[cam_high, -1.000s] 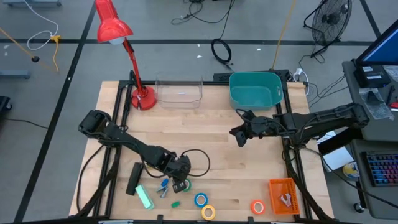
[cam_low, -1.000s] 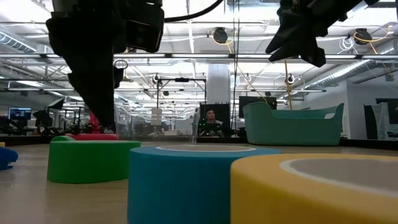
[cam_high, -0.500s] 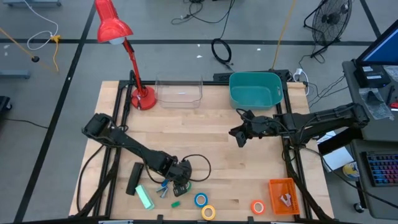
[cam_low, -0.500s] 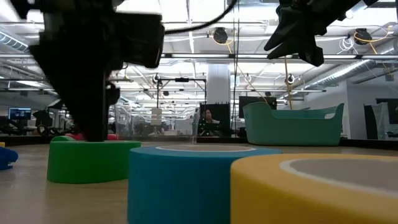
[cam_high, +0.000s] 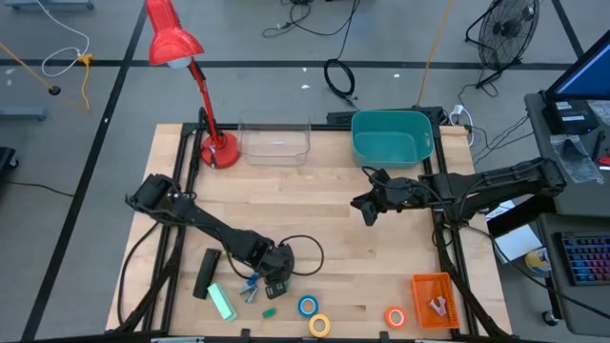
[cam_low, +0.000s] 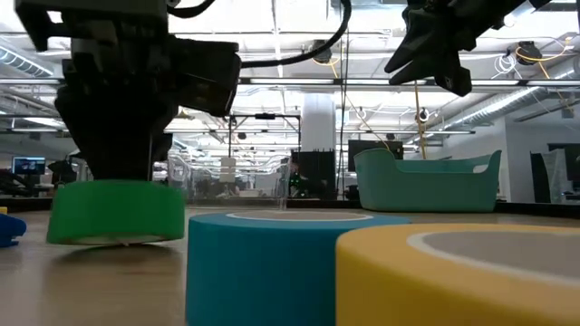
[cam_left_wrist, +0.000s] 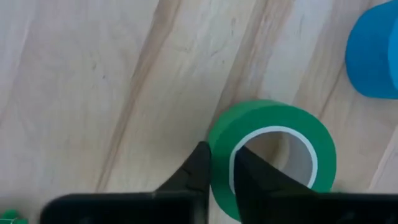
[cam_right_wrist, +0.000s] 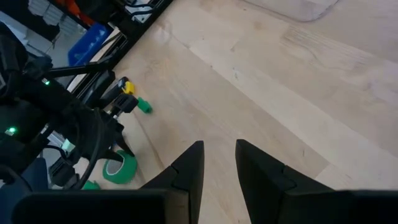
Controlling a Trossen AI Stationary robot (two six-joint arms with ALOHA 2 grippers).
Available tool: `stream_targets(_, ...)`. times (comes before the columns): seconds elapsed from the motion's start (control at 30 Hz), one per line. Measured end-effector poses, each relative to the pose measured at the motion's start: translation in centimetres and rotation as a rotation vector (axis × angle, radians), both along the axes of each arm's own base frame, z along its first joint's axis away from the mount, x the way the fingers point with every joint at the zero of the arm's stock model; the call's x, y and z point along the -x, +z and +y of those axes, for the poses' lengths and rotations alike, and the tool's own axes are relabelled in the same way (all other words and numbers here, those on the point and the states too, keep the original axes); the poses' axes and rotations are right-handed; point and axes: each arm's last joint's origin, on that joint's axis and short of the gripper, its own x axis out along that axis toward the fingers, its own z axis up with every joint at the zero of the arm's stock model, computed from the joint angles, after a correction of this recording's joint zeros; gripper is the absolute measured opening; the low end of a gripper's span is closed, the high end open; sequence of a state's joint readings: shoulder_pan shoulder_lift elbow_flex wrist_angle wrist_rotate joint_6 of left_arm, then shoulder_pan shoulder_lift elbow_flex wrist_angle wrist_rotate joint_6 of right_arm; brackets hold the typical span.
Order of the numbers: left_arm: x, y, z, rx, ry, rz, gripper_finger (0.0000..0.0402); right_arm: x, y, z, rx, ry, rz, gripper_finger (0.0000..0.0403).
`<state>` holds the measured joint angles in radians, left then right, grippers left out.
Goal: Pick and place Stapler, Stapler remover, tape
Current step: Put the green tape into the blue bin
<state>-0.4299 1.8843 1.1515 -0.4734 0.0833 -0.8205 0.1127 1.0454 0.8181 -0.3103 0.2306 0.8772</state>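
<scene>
Down near the front edge of the wooden table (cam_high: pixel 315 205), the left gripper (cam_left_wrist: pixel 221 171) has its two fingers pinched on the wall of the green tape roll (cam_left_wrist: pixel 273 158), one inside the ring and one outside, and the roll looks lifted just clear of the wood. The blue roll (cam_low: pixel 290 267) and yellow roll (cam_low: pixel 471 276) lie close by. The right gripper (cam_right_wrist: pixel 217 158) hangs empty above mid-table, its fingers slightly parted, near the teal bin (cam_high: pixel 391 138).

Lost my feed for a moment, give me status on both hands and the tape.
Left hand shut on green tape wall, roll tilted off table. Right hand idle mid-table, holding nothing. Blue tape close by, not touching.
</scene>
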Motion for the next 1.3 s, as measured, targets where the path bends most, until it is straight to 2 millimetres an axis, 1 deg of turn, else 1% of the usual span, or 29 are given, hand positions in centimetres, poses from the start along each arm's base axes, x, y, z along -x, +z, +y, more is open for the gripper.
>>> stream_targets(0.17,-0.3,0.5,0.7,0.015,0.049,-0.016,0.0037,0.0,0.0,0.0,0.0,0.0,-0.003,0.0089)
stream_targets(0.27,-0.5,1.8,1.6,-0.003,0.096,-0.066,0.0038,-0.1,0.1,0.0,-0.001,0.0,-0.011,0.0089)
stream_targets(0.37,-0.6,3.8,2.9,-0.025,0.156,-0.144,0.0038,-0.1,0.1,0.0,-0.001,0.001,-0.016,0.0089)
stream_targets(0.47,-0.4,6.2,4.6,-0.057,0.231,-0.234,0.0038,-0.1,0.2,0.0,0.0,0.001,-0.027,0.0089)
stream_targets(0.53,-0.2,8.0,5.8,-0.082,0.293,-0.302,0.0038,-0.2,0.3,0.0,0.001,0.003,-0.039,0.0089)
stream_targets(0.7,0.7,11.6,8.9,-0.135,0.437,-0.442,0.0038,-0.5,0.7,0.0,0.016,0.015,-0.085,0.0089)
stream_targets(0.77,1.0,13.0,9.9,-0.137,0.486,-0.512,0.0038,-0.6,0.9,0.1,0.021,0.02,-0.108,0.0089)
stream_targets(0.93,1.3,15.9,11.7,-0.121,0.525,-0.688,0.0038,-0.8,1.4,0.1,0.025,0.027,-0.162,0.0089)
stream_targets(1.0,1.2,16.7,12.3,-0.121,0.546,-0.749,0.0038,-0.9,1.6,0.2,0.016,0.04,-0.181,0.0089)
stream_targets(1.23,2.2,18.1,15.3,-0.165,0.584,-0.791,0.0038,-1.2,2.3,0.0,0.012,0.041,-0.266,0.0089)
stream_targets(1.3,2.1,18.8,16.2,-0.148,0.578,-0.842,0.0038,-1.4,2.6,-0.2,0.021,0.034,-0.297,0.0089)
